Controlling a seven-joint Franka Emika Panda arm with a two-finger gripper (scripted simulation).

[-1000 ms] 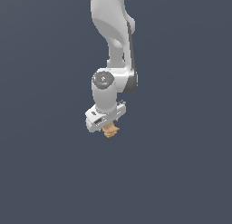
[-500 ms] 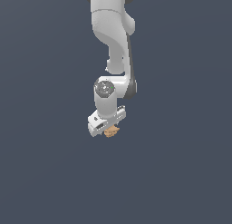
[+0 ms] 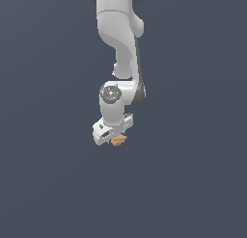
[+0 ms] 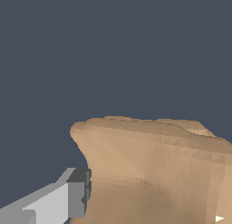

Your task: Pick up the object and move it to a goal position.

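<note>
One small tan object (image 3: 118, 140) sits right under the white end effector (image 3: 116, 137), touching its underside, w/ plain grey all around it. In the wrist view the object (image 4: 154, 173) fills the lower part of the frame and one finger (image 4: 77, 193) presses against its side, so I judge the end effector is closed on it; the other finger is not visible. No goal marker is seen. For the carry: move slowly, keep grip firm, avoid quick wrist turns, since the lobes give irregular contact and it may slip.
</note>
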